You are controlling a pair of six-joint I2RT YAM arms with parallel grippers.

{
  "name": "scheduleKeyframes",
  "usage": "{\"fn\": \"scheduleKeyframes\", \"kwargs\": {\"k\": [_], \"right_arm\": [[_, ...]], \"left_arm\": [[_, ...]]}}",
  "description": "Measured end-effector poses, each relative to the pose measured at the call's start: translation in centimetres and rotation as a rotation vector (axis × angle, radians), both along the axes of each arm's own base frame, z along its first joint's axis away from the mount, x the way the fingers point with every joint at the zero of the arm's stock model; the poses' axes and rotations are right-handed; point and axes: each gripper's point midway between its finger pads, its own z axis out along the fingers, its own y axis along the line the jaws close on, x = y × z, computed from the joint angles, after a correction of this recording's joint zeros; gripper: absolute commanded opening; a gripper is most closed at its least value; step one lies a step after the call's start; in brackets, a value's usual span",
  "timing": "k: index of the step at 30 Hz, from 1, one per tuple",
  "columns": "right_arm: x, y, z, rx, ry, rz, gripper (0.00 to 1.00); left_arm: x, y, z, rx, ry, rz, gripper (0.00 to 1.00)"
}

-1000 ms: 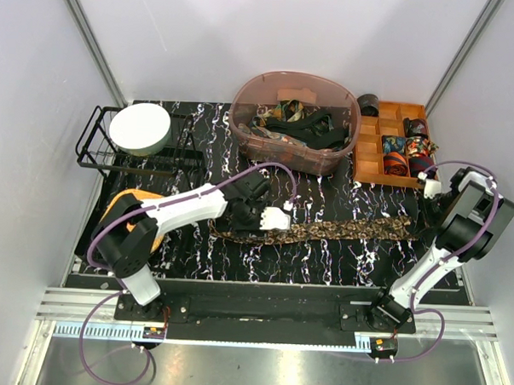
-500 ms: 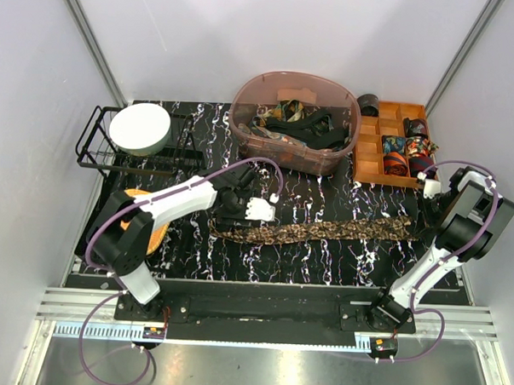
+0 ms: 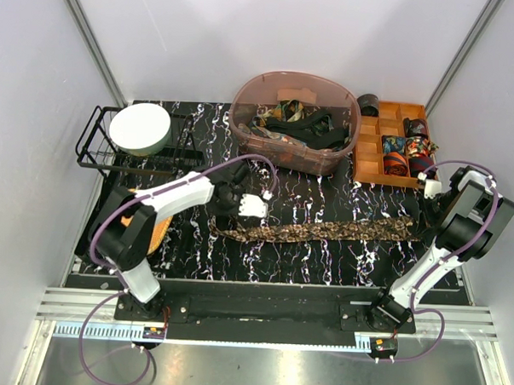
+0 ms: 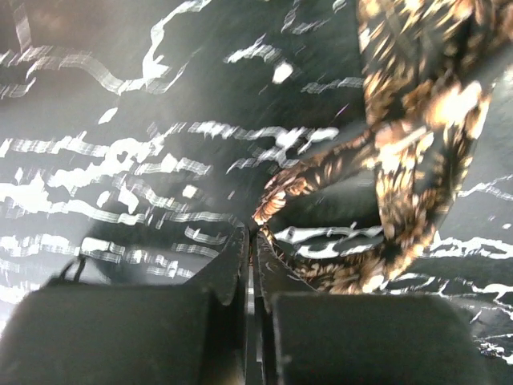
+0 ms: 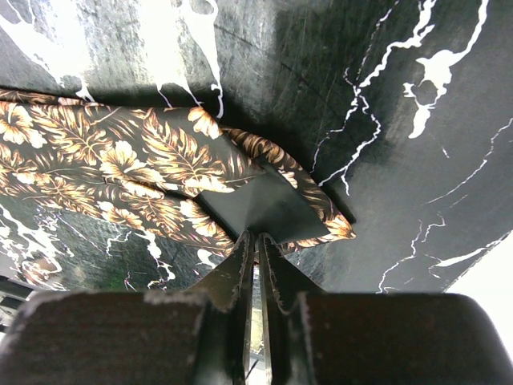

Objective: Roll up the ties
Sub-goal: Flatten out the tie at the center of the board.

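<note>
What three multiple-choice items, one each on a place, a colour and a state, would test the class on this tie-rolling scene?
1. Where is the wooden tray?
A. at the far right corner of the table
B. at the near left corner
C. in the middle

2. What colour is the round object in the wire rack?
A. red
B. white
C. black

3. How is the right pincer?
A. wide open in the air
B. shut on nothing
C. shut on the tie

Key:
1 A: the top view shows it at the far right.
2 B: it is plain white.
3 C: the wrist view shows the fingers closed on the tie's wide tip.
</note>
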Motion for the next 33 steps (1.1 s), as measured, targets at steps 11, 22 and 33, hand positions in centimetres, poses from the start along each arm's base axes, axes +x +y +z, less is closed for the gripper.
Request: {"fn": "scheduleKeyframes", "kwargs": {"k": [11,22,33], "right_arm": [[-0.1,-0.4,0.0,-0.018,0.006,0.005,0.09],[-0.1,-0.5,0.0,-0.02,0.005,0.008,0.09],[-0.1,-0.5,0.0,-0.02,0.006,0.008,0.09]], "left_arm": [[1.2,1.3,4.4,-0.137,-0.17,0.154,0.0],[-0.9,6.4,0.9,-0.082,-0.319,0.345,0.26],[-4.5,4.2,3.7,-0.237,-0.243,0.144,0.73]]}}
